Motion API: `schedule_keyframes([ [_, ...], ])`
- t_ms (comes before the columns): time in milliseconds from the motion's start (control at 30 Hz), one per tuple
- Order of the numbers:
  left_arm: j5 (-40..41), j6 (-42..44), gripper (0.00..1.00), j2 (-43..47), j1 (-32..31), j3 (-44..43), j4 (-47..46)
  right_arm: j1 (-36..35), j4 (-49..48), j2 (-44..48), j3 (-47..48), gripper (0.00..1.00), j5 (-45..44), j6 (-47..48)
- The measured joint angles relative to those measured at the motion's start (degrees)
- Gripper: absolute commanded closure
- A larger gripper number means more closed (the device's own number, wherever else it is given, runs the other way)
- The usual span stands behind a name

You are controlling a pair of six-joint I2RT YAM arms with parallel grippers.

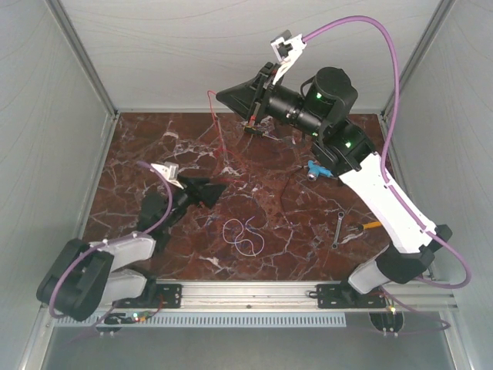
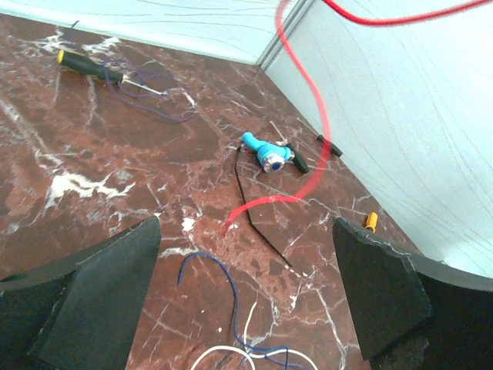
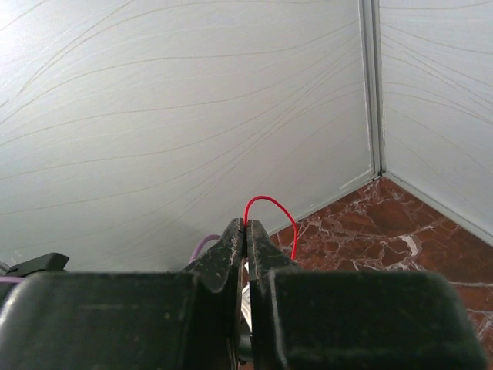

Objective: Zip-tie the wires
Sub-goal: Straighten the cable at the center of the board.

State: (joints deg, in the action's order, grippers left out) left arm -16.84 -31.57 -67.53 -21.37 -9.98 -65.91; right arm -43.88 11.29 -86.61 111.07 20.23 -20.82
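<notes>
The wires, thin whitish and purple loops, lie on the marble table mid-front; their white and blue strands show at the bottom edge of the left wrist view. A red wire hangs from my right gripper down to the table. That gripper is raised near the back wall and shut on the red wire's loop, which sticks out of its tips. My left gripper is open and empty, low over the table just left of the loops, jaws wide apart. The red wire crosses its view.
A blue-handled tool lies right of centre. A thin black strip lies near it. A small wrench and a yellow-handled screwdriver lie front right; the screwdriver also shows in the left wrist view. Grey walls enclose the table.
</notes>
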Motion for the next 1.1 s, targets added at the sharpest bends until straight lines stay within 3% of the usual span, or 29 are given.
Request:
schedule_keyframes([
  [300,-6.0,-1.9,0.06,-11.4,0.0,-7.9,-6.9,0.0,0.0,2.5,-0.7,1.0,0.2,0.0],
  [367,-7.4,-2.5,0.11,-13.5,0.0,-9.3,-8.1,0.0,0.0,3.0,-0.8,1.0,0.2,0.0],
  [567,-14.3,-5.9,0.35,-19.8,0.0,-12.3,-12.7,0.0,0.0,4.2,-0.8,1.0,0.2,0.0],
  [767,-17.7,-9.7,0.85,-23.6,0.0,-12.5,-17.7,0.0,0.0,4.9,-0.8,1.0,0.2,0.0],
  [800,-17.6,-10.0,0.89,-23.8,0.0,-12.5,-18.1,0.0,0.0,4.9,-0.8,1.0,0.2,-0.1],
  [867,-17.5,-10.4,0.81,-23.9,0.1,-12.5,-18.6,0.0,0.0,4.9,-0.8,1.0,0.2,-0.1],
  [1000,-17.1,-10.5,0.42,-23.9,0.3,-12.5,-19.5,0.0,0.0,4.9,-0.8,1.0,0.3,-0.1],
  [1100,-16.7,-10.7,0.27,-23.9,0.3,-12.5,-19.8,0.0,0.0,4.9,-0.8,1.0,0.5,-0.1],
])
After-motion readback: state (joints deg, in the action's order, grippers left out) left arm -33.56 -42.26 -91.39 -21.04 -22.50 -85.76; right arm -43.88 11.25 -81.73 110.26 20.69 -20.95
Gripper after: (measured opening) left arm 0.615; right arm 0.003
